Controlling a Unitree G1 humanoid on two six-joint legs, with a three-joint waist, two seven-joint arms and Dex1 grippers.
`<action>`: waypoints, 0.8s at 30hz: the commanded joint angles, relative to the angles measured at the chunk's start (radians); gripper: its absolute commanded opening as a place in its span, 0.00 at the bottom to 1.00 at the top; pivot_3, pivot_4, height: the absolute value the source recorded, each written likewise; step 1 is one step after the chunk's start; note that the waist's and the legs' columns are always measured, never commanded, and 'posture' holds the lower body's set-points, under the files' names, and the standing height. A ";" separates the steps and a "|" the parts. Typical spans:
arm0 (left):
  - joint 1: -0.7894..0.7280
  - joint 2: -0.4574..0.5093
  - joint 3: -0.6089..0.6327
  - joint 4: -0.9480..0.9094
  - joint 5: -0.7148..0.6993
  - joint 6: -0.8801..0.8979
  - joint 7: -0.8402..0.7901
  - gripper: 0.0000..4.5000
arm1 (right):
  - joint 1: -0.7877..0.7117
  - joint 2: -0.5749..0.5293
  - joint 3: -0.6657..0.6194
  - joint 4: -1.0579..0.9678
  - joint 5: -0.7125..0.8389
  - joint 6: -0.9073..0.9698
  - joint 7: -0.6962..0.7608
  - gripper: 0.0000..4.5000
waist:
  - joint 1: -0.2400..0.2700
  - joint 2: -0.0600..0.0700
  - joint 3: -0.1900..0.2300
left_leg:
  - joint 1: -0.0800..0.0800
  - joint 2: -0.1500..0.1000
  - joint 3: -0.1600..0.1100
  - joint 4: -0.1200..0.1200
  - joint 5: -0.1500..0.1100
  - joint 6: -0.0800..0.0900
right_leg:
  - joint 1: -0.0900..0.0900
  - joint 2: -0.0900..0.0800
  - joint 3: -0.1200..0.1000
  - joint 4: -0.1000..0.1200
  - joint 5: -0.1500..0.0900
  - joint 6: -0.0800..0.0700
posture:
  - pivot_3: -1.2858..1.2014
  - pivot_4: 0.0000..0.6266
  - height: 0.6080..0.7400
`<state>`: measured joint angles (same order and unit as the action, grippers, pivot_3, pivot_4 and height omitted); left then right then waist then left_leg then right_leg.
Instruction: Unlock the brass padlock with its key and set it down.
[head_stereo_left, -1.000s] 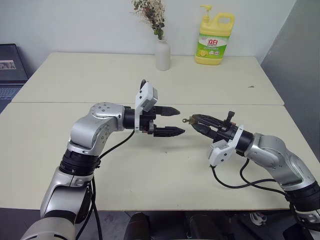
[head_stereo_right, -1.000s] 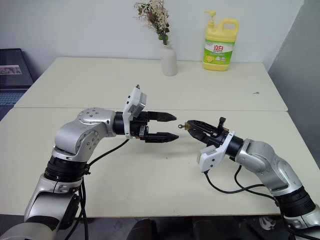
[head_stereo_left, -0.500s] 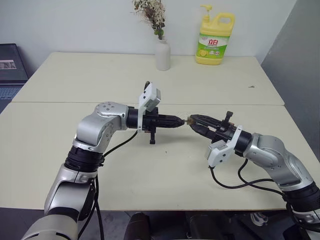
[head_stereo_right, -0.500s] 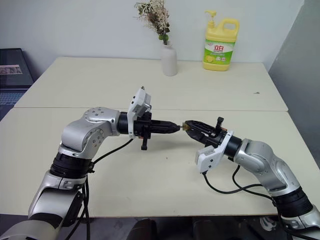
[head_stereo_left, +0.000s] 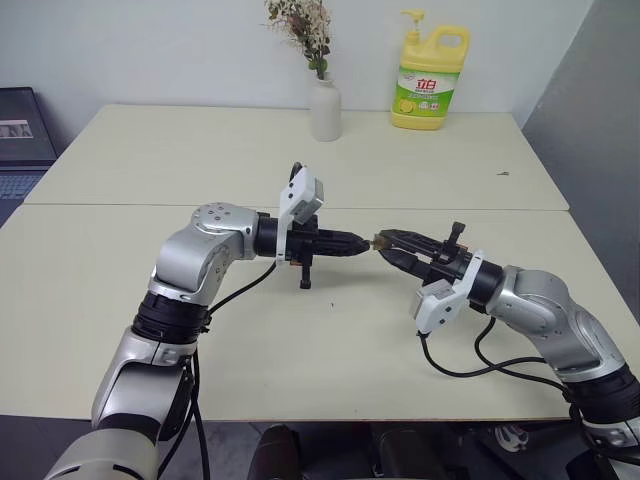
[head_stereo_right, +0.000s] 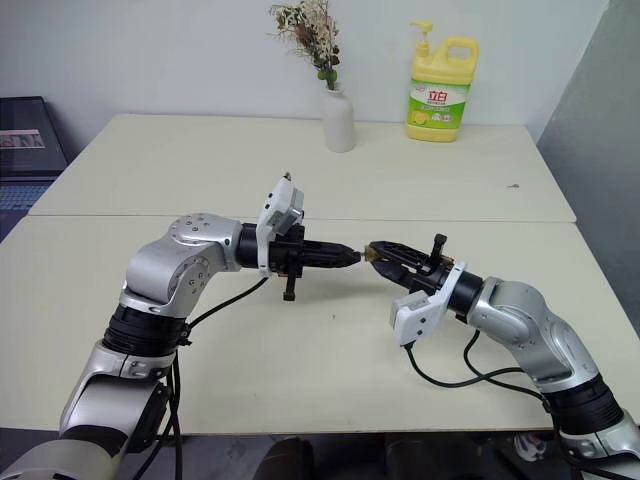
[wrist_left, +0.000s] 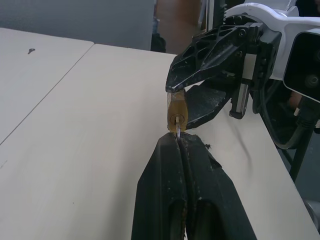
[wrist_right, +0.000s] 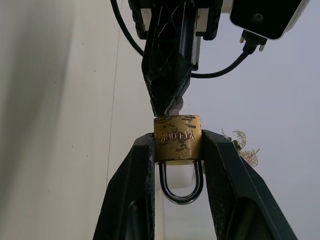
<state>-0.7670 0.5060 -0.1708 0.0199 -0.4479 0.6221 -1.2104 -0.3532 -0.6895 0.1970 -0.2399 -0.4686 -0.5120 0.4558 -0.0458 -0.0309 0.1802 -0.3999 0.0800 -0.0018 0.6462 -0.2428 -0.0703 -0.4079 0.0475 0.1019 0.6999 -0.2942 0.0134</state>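
Gripping the brass padlock (wrist_right: 177, 138) above open table (head_stereo_left: 330, 350).

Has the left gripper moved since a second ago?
Yes. The left gripper, then open and short of the brass padlock, has shifted toward it and shut at its keyhole end; the right gripper holds it.

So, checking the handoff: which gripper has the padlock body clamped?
The right gripper: its jaws squeeze the brass padlock. The left gripper, jaws shut, meets its keyhole end.

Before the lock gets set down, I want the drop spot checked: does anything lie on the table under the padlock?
Nothing visible does. The brass padlock, clamped in the right gripper, hangs over bare table.
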 joint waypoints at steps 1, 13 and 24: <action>-0.015 -0.011 0.006 -0.017 -0.016 -0.006 -0.002 0.00 | -0.014 0.008 -0.018 -0.038 0.029 -0.009 0.003 0.21 | 0.000 0.000 0.000 | 0.000 0.000 0.000 0.000 0.000 0.000 | 0.000 0.000 0.000 0.000 0.000 0.000 | 0.52 0.24 1.00; -0.019 0.004 0.008 0.008 -0.016 0.007 -0.016 0.33 | -0.004 0.005 -0.024 -0.032 0.039 -0.008 0.022 0.21 | 0.000 0.000 0.000 | 0.000 0.000 0.000 0.000 0.000 0.000 | 0.000 0.000 0.000 0.000 0.000 0.000 | 0.52 0.24 1.00; -0.030 -0.009 0.017 0.020 -0.039 0.028 -0.013 0.33 | -0.003 0.007 -0.022 -0.038 0.044 -0.004 0.029 0.21 | 0.000 0.000 0.000 | 0.000 0.000 0.000 0.000 0.000 0.000 | 0.000 0.000 0.000 0.000 0.000 0.000 | 0.52 0.24 1.00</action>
<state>-0.7703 0.5042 -0.1688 0.0508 -0.4702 0.6491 -1.2222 -0.3516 -0.6849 0.1970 -0.2400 -0.4503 -0.5129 0.4827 -0.0457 -0.0309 0.1802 -0.3998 0.0799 -0.0019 0.6463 -0.2428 -0.0703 -0.4079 0.0475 0.1019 0.7000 -0.2942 0.0134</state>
